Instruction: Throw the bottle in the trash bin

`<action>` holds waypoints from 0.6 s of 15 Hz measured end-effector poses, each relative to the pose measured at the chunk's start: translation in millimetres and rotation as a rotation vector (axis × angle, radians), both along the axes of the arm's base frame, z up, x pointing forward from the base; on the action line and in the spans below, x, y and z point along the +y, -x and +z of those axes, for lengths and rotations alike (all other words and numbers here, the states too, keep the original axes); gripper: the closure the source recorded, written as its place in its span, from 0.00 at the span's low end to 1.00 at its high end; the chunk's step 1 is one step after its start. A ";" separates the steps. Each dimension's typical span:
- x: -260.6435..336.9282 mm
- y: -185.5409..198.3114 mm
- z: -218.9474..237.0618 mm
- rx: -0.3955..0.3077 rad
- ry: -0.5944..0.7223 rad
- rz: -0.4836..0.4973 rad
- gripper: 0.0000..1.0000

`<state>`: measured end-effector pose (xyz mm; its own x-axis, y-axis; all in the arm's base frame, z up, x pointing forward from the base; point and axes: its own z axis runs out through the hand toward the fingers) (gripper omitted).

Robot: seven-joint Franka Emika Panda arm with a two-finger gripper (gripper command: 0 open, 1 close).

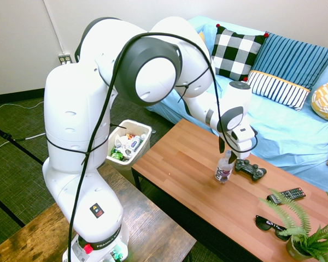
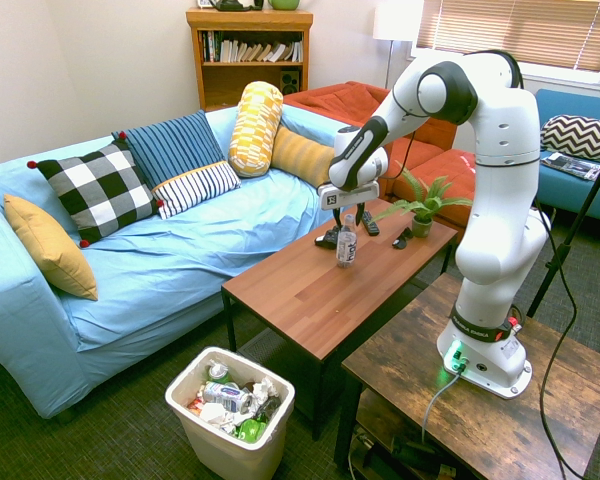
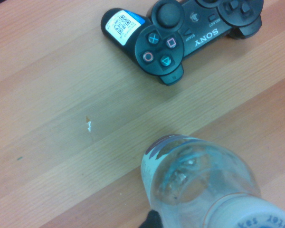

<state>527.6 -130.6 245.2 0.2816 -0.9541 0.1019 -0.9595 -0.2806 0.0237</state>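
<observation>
The clear water bottle (image 2: 346, 246) stands upright on the wooden coffee table (image 2: 290, 290), between the parted fingers (image 1: 222, 145) of the gripper (image 1: 227, 152); whether they touch it cannot be told. The black Sony game controller (image 1: 251, 170) lies just beside it. Farther along are a remote control (image 1: 286, 196), sunglasses (image 1: 272, 226) and a potted fern (image 1: 302, 234). The filled trash bin (image 2: 232, 420) stands on the floor beyond the table's opposite end.
</observation>
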 end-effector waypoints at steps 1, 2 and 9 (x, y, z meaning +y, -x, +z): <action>0.0 0.1 -0.7 0.001 -0.001 0.001 1.00; 0.0 0.1 -1.3 0.002 -0.004 0.000 1.00; 8.1 -4.2 11.7 -0.027 -0.016 0.020 1.00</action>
<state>531.8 -122.5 256.9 0.2983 -0.9498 0.0947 -0.9539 -0.3002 -0.0063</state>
